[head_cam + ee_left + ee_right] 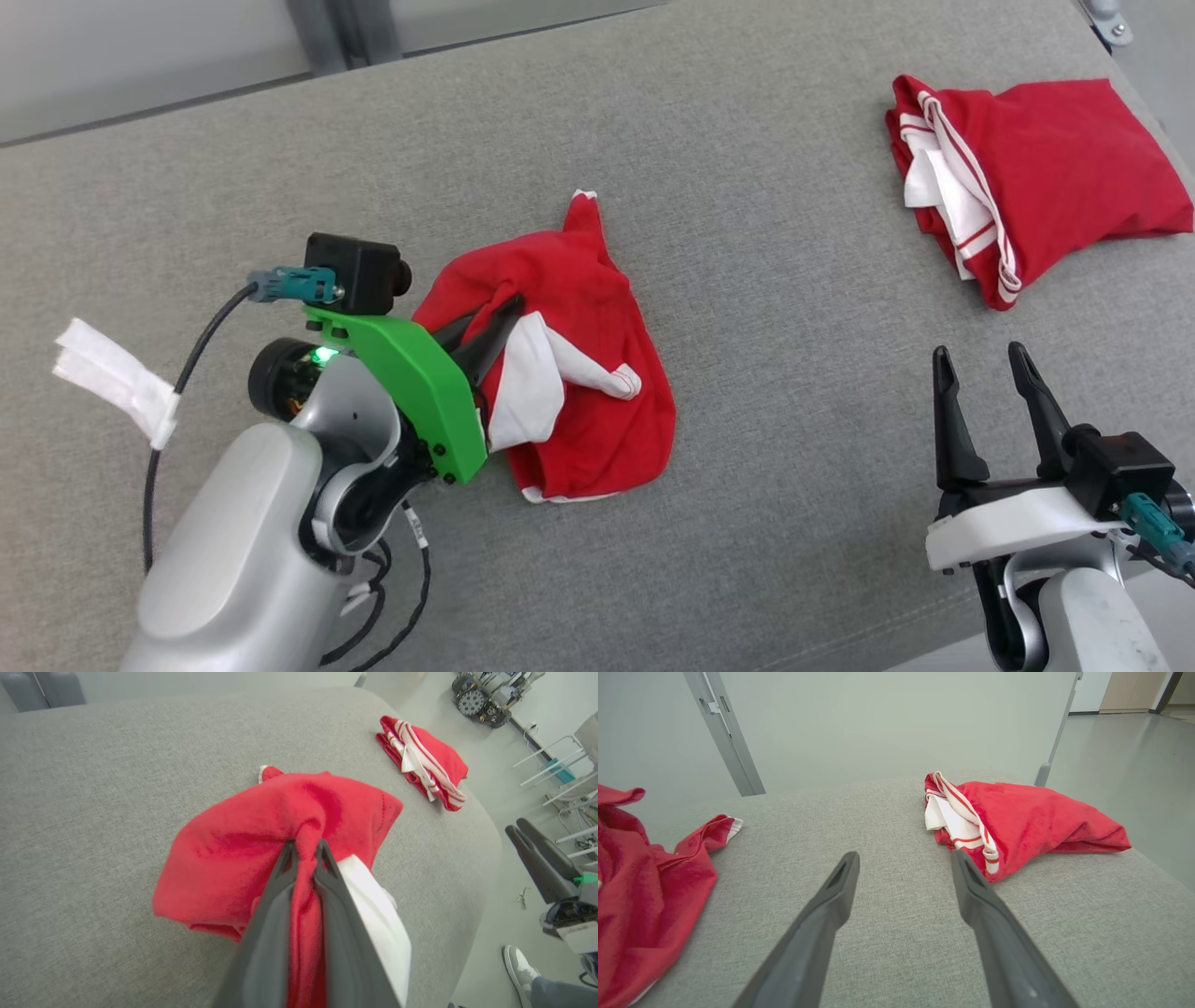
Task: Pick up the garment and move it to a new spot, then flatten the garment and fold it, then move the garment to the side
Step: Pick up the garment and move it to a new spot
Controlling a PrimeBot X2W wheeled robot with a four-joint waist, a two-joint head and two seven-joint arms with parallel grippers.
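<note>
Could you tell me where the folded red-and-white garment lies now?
In the head view, the folded red-and-white garment lies far right on the grey fabric surface, beyond the open right gripper.

Ahead of my right fingers (822, 914), slightly to their right, a folded red garment (1031, 826) with white striped trim lies on the grey fabric surface (887, 812). Far beyond their left tip stands a grey metal post (728, 737). Off to the right of my left fingers (266, 933), down on the floor, a person's white shoe (518, 963) shows.
</note>
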